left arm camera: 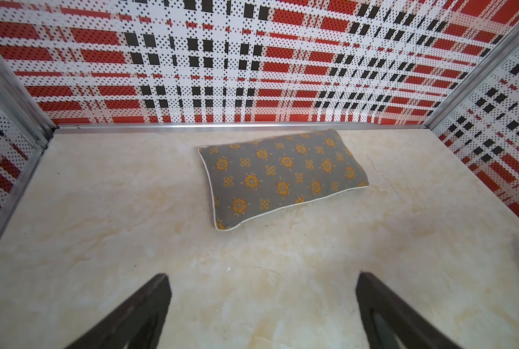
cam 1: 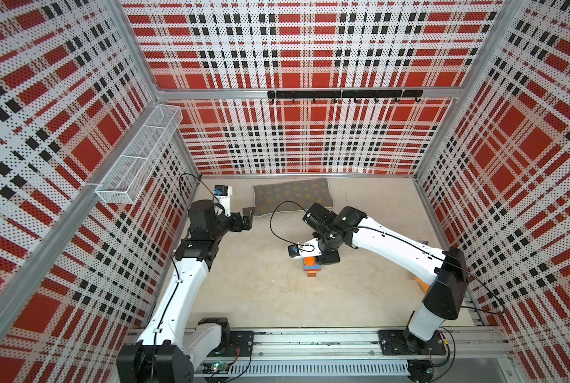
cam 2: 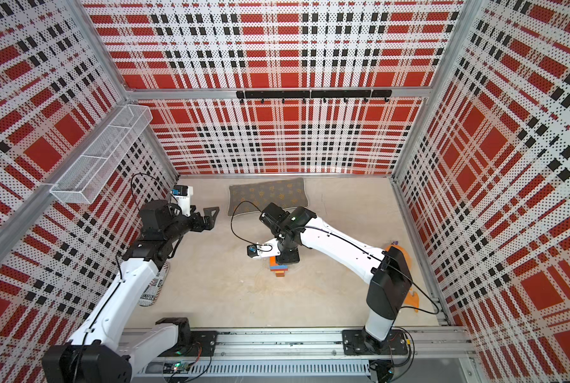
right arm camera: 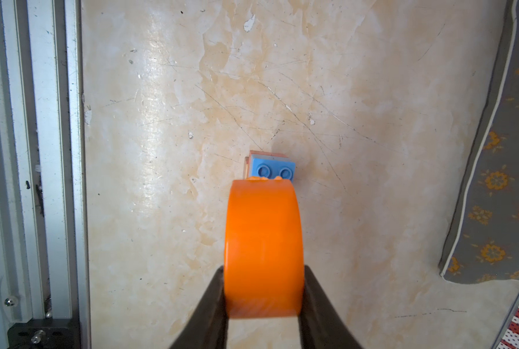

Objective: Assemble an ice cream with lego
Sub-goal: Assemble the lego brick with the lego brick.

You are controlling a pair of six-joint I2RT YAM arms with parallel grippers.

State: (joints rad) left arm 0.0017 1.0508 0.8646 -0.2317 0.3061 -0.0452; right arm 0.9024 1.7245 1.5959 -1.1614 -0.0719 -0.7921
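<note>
Right gripper, jaws pinching the flat sides of the orange dome (likely light, rigid, slick), is holding it just by the blue brick topping the stack on the counter; left gripper is idling, jaws wide.

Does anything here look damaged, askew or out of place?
The table is scratched and chipped around the stack. A pillow lies at the back, unrelated to the build. The right gripper holds the dome over the stack; nothing is spilled.
</note>
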